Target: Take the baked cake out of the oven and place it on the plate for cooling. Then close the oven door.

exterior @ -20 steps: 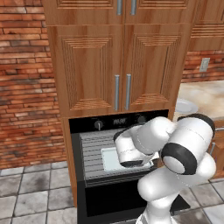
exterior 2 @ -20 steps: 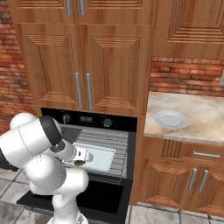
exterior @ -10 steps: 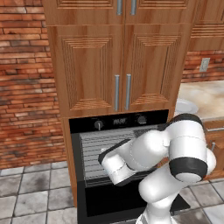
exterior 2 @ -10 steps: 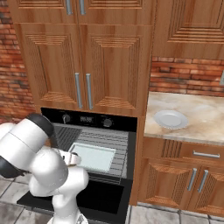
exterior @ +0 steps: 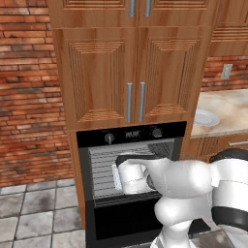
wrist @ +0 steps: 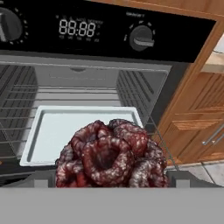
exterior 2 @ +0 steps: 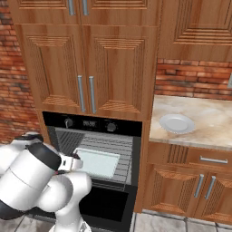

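Cake (wrist: 111, 155) now between the claw (wrist: 111, 178) tips, arm withdrawn from oven (exterior: 131, 184).

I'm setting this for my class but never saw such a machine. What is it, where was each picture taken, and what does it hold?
It is a white robot arm on a driving base in a simulated kitchen. Two pictures come from base cameras behind the arm, left and right; the third looks along its gripper. The oven stands open, a pale tray on its rack. The gripper seems to hold the cake. A white plate waits on the counter.
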Robot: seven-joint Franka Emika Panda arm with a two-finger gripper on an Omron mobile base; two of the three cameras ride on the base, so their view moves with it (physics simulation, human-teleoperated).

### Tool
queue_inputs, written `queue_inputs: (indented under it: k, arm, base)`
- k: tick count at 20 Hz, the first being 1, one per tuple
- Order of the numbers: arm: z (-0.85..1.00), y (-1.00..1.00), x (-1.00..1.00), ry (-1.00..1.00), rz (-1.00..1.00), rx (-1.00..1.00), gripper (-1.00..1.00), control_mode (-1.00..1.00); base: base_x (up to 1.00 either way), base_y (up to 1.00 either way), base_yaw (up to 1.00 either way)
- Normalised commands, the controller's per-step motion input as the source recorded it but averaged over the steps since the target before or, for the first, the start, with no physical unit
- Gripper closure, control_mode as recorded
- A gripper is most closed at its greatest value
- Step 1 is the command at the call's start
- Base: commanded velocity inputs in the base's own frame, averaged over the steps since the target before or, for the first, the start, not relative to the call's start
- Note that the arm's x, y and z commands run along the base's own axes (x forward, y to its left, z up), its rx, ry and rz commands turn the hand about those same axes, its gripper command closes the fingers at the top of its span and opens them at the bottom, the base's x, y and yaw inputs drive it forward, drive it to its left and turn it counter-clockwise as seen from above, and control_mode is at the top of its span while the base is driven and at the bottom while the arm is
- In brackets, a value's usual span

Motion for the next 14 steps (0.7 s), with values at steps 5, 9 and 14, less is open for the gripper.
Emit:
queue_inputs:
  k: [5,9,14]
  arm:
    - [1.00,-0.13,0.00,0.11,0.01,0.13,1.00,-1.00]
    - [1.00,-0.22,-0.01,0.17,0.02,0.07,1.00,-1.00]
    - [1.00,-0.53,-0.22,0.18,0.01,0.03,1.00,-1.00]
  base:
    - [0.00,0.00,0.00]
    - [0.00,0.00,0.00]
    - [0.00,0.00,0.00]
